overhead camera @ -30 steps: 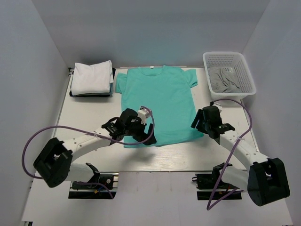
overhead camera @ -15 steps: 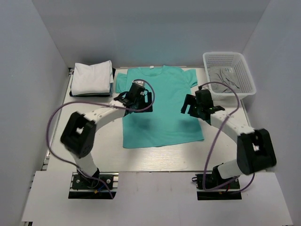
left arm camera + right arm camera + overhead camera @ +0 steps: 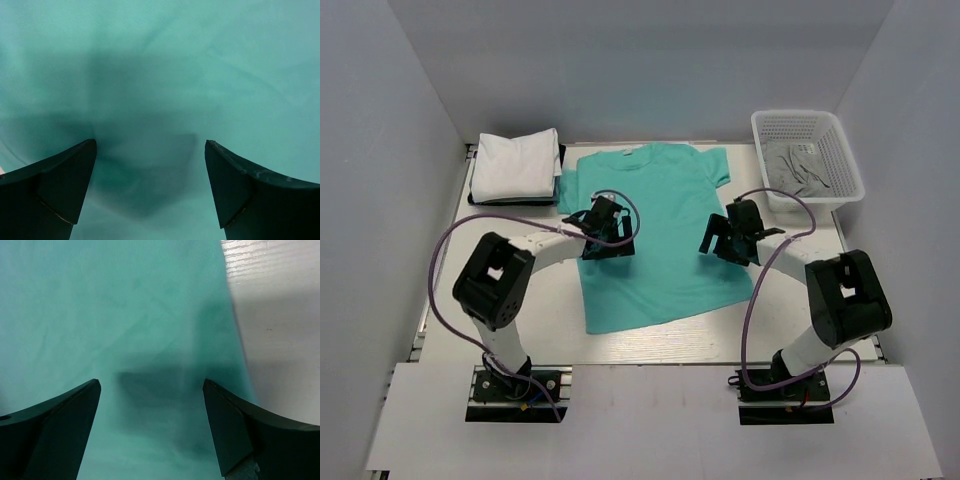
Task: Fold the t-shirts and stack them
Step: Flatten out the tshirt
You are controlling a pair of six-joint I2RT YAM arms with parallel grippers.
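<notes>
Hovering wide open and empty over the teal t-shirt (image 3: 665, 255), spread flat mid-table, the left gripper (image 3: 150, 147) and right gripper (image 3: 151, 385) should pinch opposite side edges evenly, folding without bunching cloth.

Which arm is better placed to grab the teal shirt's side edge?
Probably right: the right gripper, open, sits by the teal shirt's edge; the left gripper, open too, faces only cloth.
</notes>
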